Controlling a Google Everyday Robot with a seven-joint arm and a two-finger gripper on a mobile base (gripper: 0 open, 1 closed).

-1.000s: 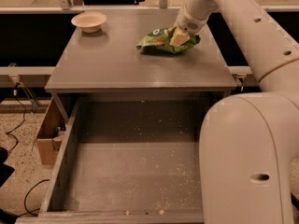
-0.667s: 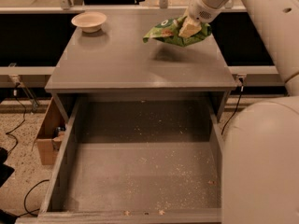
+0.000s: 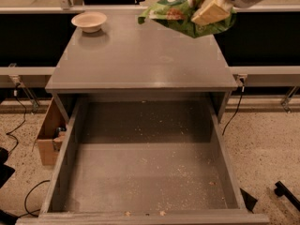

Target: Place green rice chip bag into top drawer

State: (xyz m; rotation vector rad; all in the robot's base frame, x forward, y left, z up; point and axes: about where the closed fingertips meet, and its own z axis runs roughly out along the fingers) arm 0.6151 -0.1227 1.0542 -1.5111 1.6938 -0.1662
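Gripper [image 3: 209,11] is up over the far right corner of the cabinet top [image 3: 140,55], jaws clamped on the green rice chip bag [image 3: 171,11], which hangs clear of the surface. The top drawer [image 3: 140,172] is pulled open under the near edge, crumbs inside. A bowl [image 3: 89,21] sits at the far left corner.

**Change over the last second.** The crinkled bright green rice chip bag [image 3: 176,13], earlier lying on the rear right of the flat grey cabinet top [image 3: 140,55], now hangs clear above that corner, higher than in the intermediate frame. The tan-fingered two-finger gripper [image 3: 211,11], clamped on the bag's right end, is correspondingly higher above the cabinet top. The bulky white arm body no longer covers the area below the cabinet top's front right, exposing the right wall of the wide, shallow grey top drawer [image 3: 224,161].
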